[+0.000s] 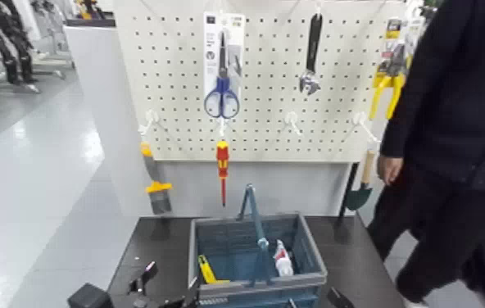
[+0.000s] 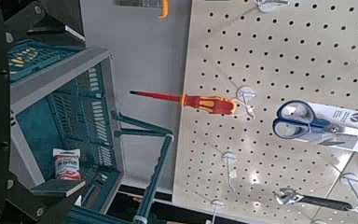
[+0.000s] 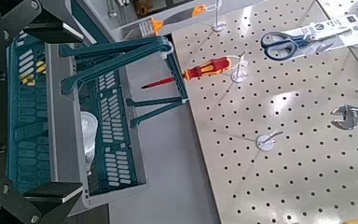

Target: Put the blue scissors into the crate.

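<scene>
My left gripper (image 1: 135, 287) sat low at the bottom left of the head view, my right gripper (image 1: 337, 298) at the bottom right edge, both down beside the near rim of the blue-grey slatted plastic crate (image 1: 256, 285); both claws were open. The blue scissors on their tall white retail card (image 1: 223, 67) hung high on the white pegboard (image 1: 295, 82), in the upper centre of the head view, well apart from both my claws. Their long axis ran vertically, blue loop handles at the bottom and dark blades pointing up. The risks, as I judged them: the card hung on a hook, so pulling straight down or outward could tear it or leave it caught; it probably needed lifting off first. The red-and-yellow screwdriver (image 1: 222, 166) hung just below the scissors, so a reach from underneath might knock it loose. The crate's thin blue-green swing handles (image 1: 255, 228) stood up and could catch the card on the way in. A person in dark clothing (image 1: 459, 131) stood at the right, near my right arm's path.
</scene>
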`<state>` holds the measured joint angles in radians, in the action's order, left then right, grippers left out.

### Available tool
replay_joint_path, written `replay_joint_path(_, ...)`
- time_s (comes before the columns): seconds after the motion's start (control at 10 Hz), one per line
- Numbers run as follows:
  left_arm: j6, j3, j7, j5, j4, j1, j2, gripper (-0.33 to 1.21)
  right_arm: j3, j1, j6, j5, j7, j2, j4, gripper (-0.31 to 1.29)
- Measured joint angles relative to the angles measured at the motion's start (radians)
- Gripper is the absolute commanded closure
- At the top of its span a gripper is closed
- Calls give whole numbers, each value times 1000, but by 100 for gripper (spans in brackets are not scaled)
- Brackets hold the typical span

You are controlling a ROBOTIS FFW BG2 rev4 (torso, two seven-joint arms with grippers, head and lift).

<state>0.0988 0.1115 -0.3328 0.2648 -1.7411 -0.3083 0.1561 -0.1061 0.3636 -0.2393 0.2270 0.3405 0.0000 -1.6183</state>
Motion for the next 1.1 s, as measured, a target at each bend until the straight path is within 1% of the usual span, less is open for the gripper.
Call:
replay_joint_path(0.6,-11,-2,0,-2,-2,1,0,20,0,1,-3,-2,-1,0,-2,13)
replay_joint_path(0.8,-29,-11,-8,-1,-4,18,1,16,2,1,-4,-2,-2,0,-2,11)
replay_joint_path(0.9,-49,-19,-21,-1,-7,34,2,14,2,1,-6,-3,-2,0,-2,11)
replay_joint_path(1.1,-143,-45,-118,3,-13,91,0,13,2,0,-6,-3,-2,0,0,11)
